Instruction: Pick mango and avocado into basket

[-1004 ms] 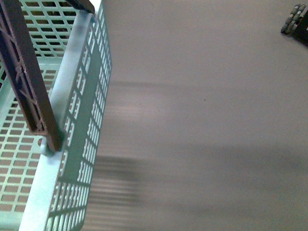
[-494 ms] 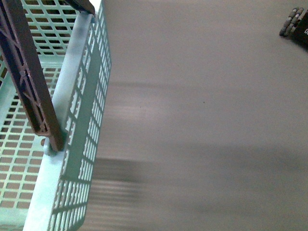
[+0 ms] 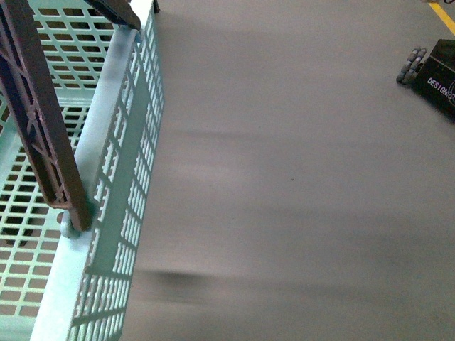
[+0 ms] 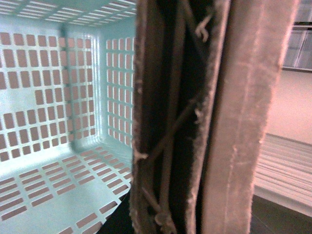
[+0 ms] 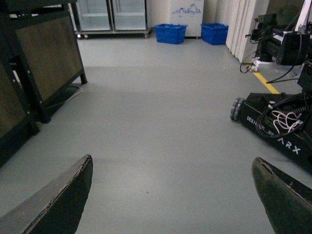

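Basket (image 3: 99, 142) rim hard left, bare floor (image 3: 298, 177) rightward; right tool (image 5: 172, 159) wide apart, empty; left tool unseen

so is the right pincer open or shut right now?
Open. The right pincer shows both fingers far apart in the right wrist view, only bare floor between them, nothing held.

A robotics test hall laid out like a shop is shown: a bare grey floor (image 5: 156, 122), glass-door coolers (image 5: 112, 14) and blue crates (image 5: 170, 33) along the top of the frame, and a yellow floor line (image 5: 265, 82) and a cabled wheeled robot base (image 5: 278, 126) at the right.
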Motion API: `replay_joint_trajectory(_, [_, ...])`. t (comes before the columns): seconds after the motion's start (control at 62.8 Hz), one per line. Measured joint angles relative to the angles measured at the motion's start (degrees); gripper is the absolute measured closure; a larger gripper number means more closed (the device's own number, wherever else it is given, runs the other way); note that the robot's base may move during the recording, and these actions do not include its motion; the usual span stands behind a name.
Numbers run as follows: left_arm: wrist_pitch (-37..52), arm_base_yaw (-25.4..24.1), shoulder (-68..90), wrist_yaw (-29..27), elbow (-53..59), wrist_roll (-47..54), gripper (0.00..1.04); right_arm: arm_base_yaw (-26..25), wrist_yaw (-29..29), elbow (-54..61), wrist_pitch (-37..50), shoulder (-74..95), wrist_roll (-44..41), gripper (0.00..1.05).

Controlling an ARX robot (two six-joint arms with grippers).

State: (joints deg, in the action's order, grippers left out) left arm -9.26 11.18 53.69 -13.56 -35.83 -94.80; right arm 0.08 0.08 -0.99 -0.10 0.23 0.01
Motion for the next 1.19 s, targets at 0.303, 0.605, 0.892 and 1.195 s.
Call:
replay_joint_trajectory(0.303, [0.0,0.0,0.0,0.0,0.1,0.0,0.9,0.0,0.0,0.0,0.0,0.0,0.0,0.09])
replay_joint_trajectory(0.605, [0.0,0.0,0.0,0.0,0.1,0.0,0.9,0.0,0.0,0.0,0.0,0.0,0.0,0.09])
replay_joint_trajectory(0.892, [0.0,0.0,0.0,0.0,0.1,0.0,0.9,0.0,0.0,0.0,0.0,0.0,0.0,0.09])
replay_joint_trajectory(1.195, [0.0,0.0,0.0,0.0,0.2,0.0,0.9,0.0,-0.1,0.0,0.0,0.0,0.0,0.09])
